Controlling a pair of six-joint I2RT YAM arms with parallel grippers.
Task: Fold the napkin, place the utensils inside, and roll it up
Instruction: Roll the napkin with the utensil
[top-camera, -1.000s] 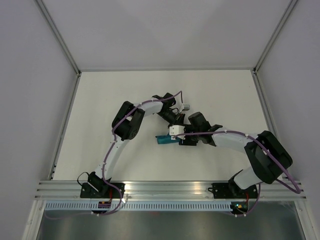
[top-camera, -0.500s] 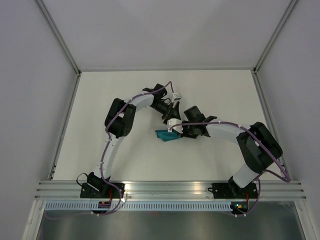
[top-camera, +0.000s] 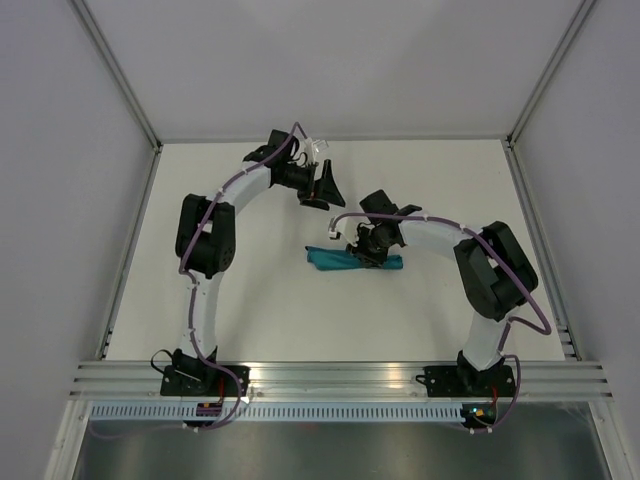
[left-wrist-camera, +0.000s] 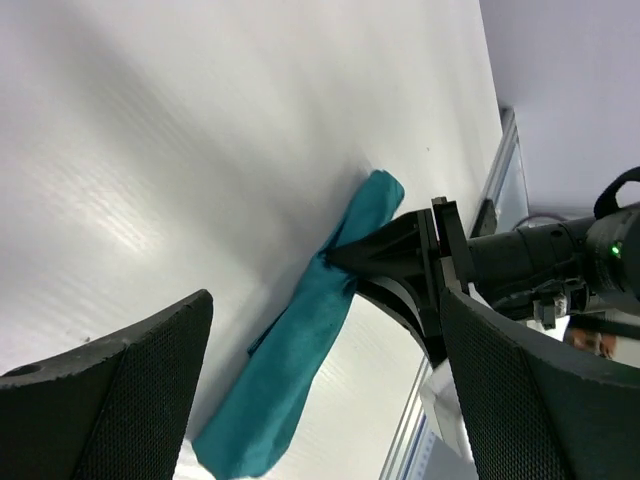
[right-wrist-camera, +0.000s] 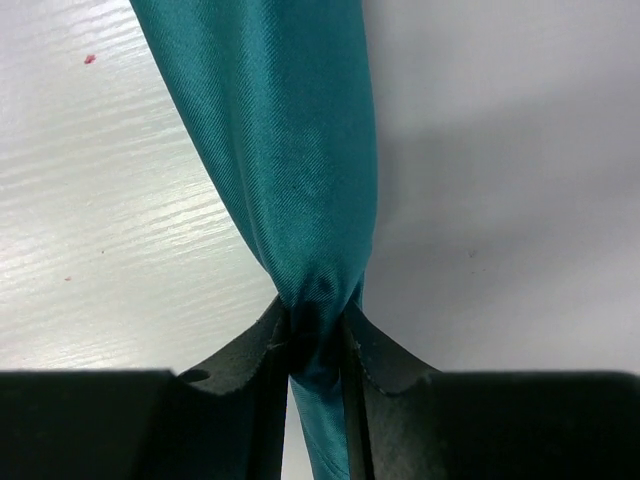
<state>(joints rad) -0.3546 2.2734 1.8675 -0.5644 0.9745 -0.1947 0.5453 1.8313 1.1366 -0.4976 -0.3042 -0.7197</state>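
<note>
Teal soft-cloth napkin (top-camera: 325, 260), limp, pinched mid-length by my right gripper (right-wrist-camera: 315, 340); left gripper (top-camera: 330, 187) gapes empty at eleven o'clock; I'd take corners

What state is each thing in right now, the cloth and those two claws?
napkin, bunched into a long narrow bundle, lying on the table
left tool, open, empty, apart from the napkin
right tool, shut on the napkin partway along it

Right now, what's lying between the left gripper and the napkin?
Nothing: only bare table separates the open left gripper from the napkin, as the top view shows.
</note>
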